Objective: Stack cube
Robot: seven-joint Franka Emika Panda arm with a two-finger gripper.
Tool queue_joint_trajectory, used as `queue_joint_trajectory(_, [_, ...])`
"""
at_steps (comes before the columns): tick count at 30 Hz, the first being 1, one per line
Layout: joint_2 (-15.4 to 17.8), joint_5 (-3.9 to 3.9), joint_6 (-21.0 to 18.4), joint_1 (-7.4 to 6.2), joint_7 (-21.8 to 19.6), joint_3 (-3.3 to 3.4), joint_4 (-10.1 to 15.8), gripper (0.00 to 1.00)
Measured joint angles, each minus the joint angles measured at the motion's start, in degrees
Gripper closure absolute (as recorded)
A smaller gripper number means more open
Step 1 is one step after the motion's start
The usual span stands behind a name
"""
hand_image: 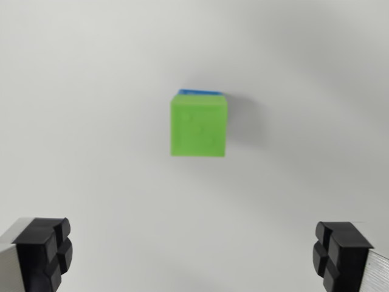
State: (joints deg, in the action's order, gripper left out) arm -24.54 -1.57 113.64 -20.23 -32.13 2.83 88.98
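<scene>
Wrist view: a green cube (199,125) sits near the middle of the frame on a plain white table (91,91), its upper face turned to the camera. That face carries a few faint raised marks, too blurred to read. Along the cube's far edge a thin strip of a blue cube (199,92) shows — the green one rests on top of it and hides nearly all of it, so the blue cube's full shape cannot be made out. A soft grey shadow falls on the table to the wrist view's right of the stack.

None of the table's edges or corners is in view, so the stack's place on it cannot be told beyond lying on bare white surface.

The gripper (194,255) is spread wide with nothing between its fingers. Only the black pads show — one (45,252) at the lower left corner, the other at the lower right — both cut off by the frame, well apart from the cubes.
</scene>
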Motion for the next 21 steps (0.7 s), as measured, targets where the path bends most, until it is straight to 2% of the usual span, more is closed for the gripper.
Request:
queue_joint_trajectory(14, [1.21,0.05,-5.86,0.0,-0.07,0.06,-4.65,0.0])
queue_joint_trajectory(21, [1.49,0.05,-7.63,0.0,-0.09,0.08,-6.15,0.0])
